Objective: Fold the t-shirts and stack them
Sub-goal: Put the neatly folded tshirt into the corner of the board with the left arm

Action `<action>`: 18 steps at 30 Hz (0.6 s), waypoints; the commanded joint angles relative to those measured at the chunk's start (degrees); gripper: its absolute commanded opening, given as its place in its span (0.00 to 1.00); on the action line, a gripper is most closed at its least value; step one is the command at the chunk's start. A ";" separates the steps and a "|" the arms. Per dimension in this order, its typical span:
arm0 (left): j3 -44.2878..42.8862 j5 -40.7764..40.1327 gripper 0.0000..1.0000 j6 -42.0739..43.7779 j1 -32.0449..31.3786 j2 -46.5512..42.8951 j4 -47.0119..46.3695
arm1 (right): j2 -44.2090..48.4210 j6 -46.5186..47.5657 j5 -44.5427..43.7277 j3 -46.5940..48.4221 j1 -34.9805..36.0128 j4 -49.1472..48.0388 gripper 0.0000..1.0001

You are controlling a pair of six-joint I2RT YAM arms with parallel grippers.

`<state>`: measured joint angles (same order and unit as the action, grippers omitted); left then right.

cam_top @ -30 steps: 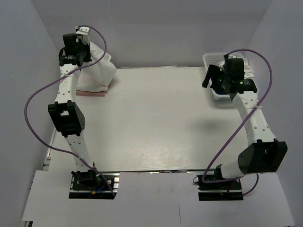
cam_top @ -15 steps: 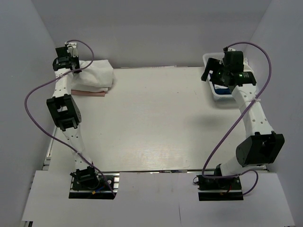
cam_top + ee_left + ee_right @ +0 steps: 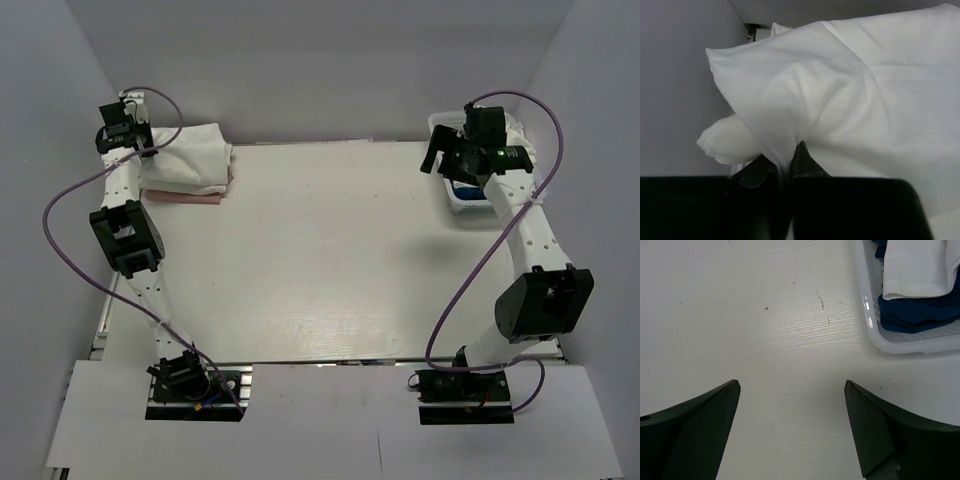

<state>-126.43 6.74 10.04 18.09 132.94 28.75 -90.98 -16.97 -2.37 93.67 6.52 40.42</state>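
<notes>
A folded white t-shirt [image 3: 190,160] lies at the table's far left corner on top of a pale pink folded one [image 3: 195,198]. My left gripper [image 3: 122,125] is at its left end, shut on a fold of the white t-shirt [image 3: 790,100]; the cloth runs down between the dark fingers [image 3: 807,160]. My right gripper [image 3: 445,160] is open and empty, over bare table [image 3: 790,365] just left of the basket. More t-shirts, a white one [image 3: 920,267] over dark blue cloth [image 3: 912,310], lie in the basket.
A white plastic basket [image 3: 452,200] stands at the far right, its rim showing in the right wrist view [image 3: 875,330]. Grey walls close the table in at the back and both sides. Purple cables loop from both arms.
My left gripper has moved left and lowered the white t-shirt from a raised bunch onto the pink one. My right gripper has shifted a little farther back beside the basket.
</notes>
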 commanded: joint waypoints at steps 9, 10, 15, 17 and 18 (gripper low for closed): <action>-3.71 -1.90 1.00 -6.16 3.01 -1.90 2.96 | -2.44 1.14 1.23 5.73 1.56 1.05 0.90; -4.78 -1.91 1.00 -9.05 3.01 -2.51 3.93 | -2.88 1.33 1.23 6.08 2.00 1.49 0.90; -2.52 5.55 1.00 -11.10 1.86 -7.95 5.36 | -2.72 1.94 1.58 4.95 4.11 -0.25 0.90; -0.84 10.01 1.00 -10.57 -0.23 -9.72 4.12 | -2.36 2.47 1.76 3.64 4.46 -1.39 0.90; -1.53 10.74 1.00 -10.57 -0.24 -9.72 4.12 | -1.93 2.30 1.76 2.76 4.55 -1.57 0.90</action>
<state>-128.27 10.63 0.82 20.12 129.60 33.21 -94.02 -15.88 -1.08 97.54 10.68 40.84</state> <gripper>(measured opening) 0.994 0.904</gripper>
